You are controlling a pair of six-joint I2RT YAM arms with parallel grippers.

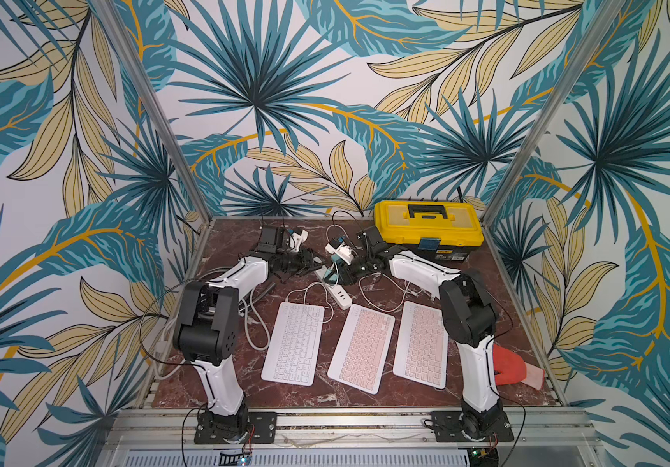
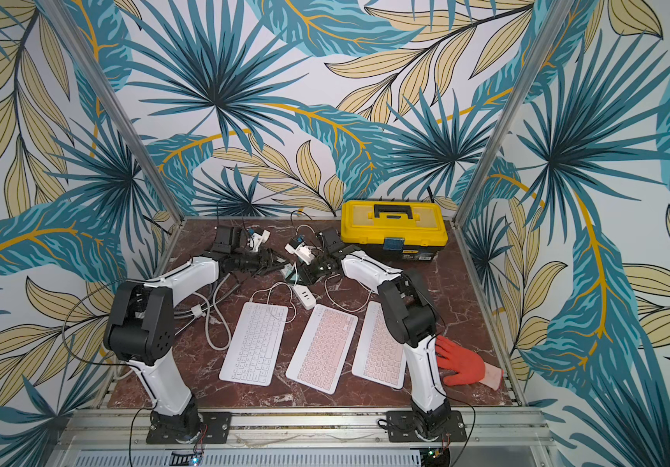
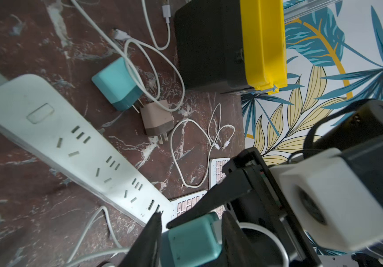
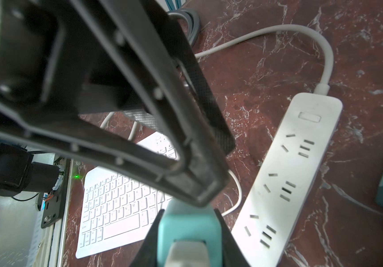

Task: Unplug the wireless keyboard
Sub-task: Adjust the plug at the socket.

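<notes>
1. Right gripper (image 4: 189, 213) is clamped tight on the teal charger (image 4: 185, 227), right at the cordless end of the power strip (image 4: 285, 175).
2. Left gripper (image 3: 191, 220) straddles that same charger. Its fingers (image 3: 148, 240) hug the sides, but honestly I can't tell if they're squeezing.
3. The white keyboard (image 1: 293, 343) lies flat just past that end of the strip, with its thin cable (image 4: 239, 189) looping back toward the strip.
4. The middle pink keyboard (image 1: 361, 347) has a corner just beside the strip's end, and the outer pink keyboard (image 1: 422, 343) lies beyond it.
5. The strip's side toward the yellow toolbox (image 1: 428, 226) is crowded with a spare teal charger (image 3: 116, 85), a brown charger (image 3: 155, 120) and loose cables (image 3: 176, 148).
6. The strip's other long edge has open marble table (image 3: 24, 208).
</notes>
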